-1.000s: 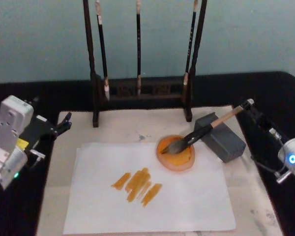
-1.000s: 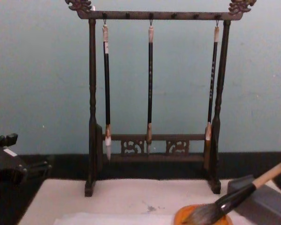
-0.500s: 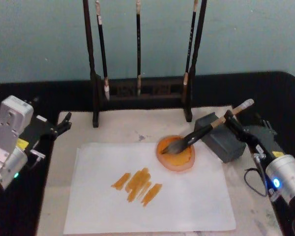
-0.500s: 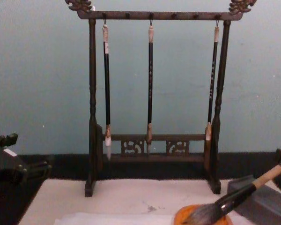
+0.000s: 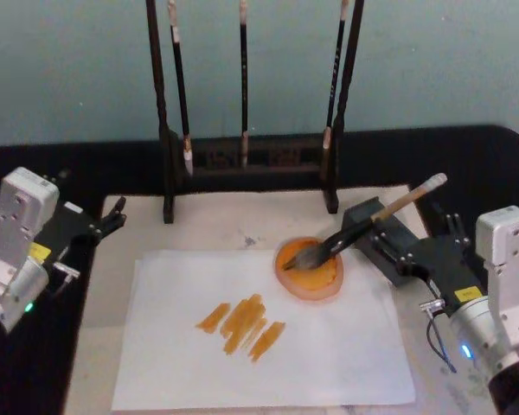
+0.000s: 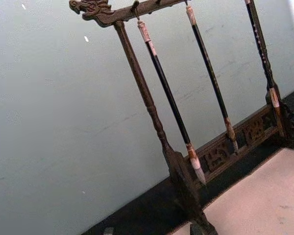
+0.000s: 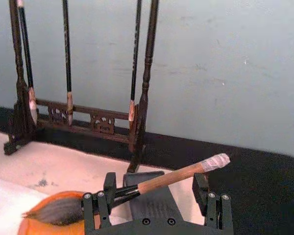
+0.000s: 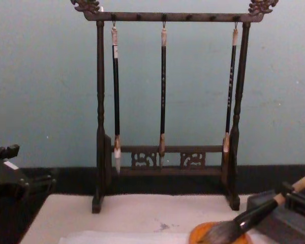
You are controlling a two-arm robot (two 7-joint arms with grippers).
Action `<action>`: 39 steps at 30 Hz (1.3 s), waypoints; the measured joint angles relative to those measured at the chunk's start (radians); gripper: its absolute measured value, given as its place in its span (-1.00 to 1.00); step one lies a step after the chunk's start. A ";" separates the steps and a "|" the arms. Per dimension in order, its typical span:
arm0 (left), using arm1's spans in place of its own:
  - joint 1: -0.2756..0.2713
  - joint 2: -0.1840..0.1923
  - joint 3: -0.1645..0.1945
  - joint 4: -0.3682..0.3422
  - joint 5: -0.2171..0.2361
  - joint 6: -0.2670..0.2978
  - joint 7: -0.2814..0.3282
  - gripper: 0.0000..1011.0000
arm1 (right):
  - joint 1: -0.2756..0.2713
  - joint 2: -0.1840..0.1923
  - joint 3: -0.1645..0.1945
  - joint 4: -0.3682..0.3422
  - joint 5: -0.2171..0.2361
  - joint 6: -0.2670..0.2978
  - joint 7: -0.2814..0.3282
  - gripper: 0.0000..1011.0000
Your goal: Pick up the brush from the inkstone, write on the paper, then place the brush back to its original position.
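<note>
Pale blue-green wall behind; black table (image 5: 467, 164) below it, with a cream felt mat (image 5: 208, 226) laid on top. Dark carved wooden brush stand (image 8: 162, 162) at the far edge of the mat, hung with three thin black brushes (image 8: 162, 91).

In front of the stand, toward its right post: small round orange-amber inkstone (image 5: 310, 270), sitting on the far right part of the wide white paper (image 5: 329, 346). Orange-brown strokes (image 5: 242, 324) on the paper, left of the inkstone and nearer the robot.

Large brush (image 5: 376, 216) with pale wooden handle, black ferrule and bushy grey hair: tuft resting in the inkstone, handle sloping up to the right across the grey rectangular block (image 5: 376, 226) just right of the inkstone.

Right gripper (image 7: 152, 198), right of the inkstone, fingers spread wide just short of the handle, not pinching it.

Left gripper (image 5: 112, 220), well left of the inkstone at the mat's left edge, idle; fingers spread.
</note>
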 joint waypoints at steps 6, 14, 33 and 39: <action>0.000 0.000 0.000 0.000 0.000 0.000 0.000 1.00 | -0.002 -0.007 -0.007 0.009 -0.080 -0.001 -0.024 0.98; 0.000 0.000 0.000 0.000 0.000 0.000 0.000 1.00 | -0.005 -0.013 -0.007 0.013 -0.120 -0.001 -0.035 0.98; 0.000 0.000 0.000 0.000 0.000 0.000 0.000 1.00 | -0.004 -0.011 -0.007 0.012 -0.111 -0.001 -0.033 0.98; 0.000 0.000 0.000 0.000 0.000 0.000 0.000 1.00 | -0.004 -0.011 -0.007 0.012 -0.110 0.000 -0.033 0.98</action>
